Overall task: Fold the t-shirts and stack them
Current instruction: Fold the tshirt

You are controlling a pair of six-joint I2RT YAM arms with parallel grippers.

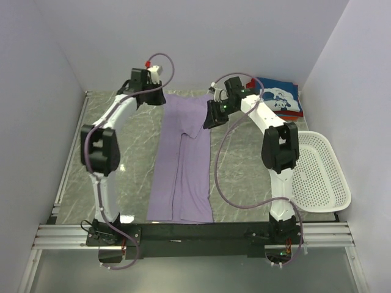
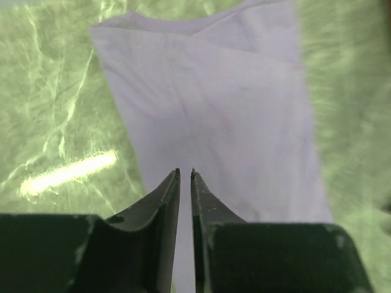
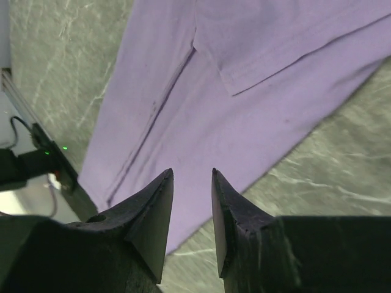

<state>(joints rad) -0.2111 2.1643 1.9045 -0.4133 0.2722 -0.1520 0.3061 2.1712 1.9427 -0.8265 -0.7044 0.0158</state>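
Left gripper (image 2: pixel 184 174): tips a sliver apart, nothing between them, well above the far-left edge of the lavender t-shirt (image 1: pixel 183 165). The shirt lies mid-table (image 1: pixel 122 165) as a long narrow strip, sides folded in, running from the far side to the near edge. Right gripper (image 3: pixel 191 174): jaws parted, empty, hovering above the shirt's far-right part, near a folded-in sleeve. Far-right corner: navy t-shirt (image 1: pixel 278 97), white print up. White basket (image 1: pixel 321 174) at the right edge.

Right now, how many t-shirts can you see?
3. A long lavender cloth t-shirt lies in the middle; a navy blue t-shirt with white print sits far right, over a red one peeking out. More may hide underneath.
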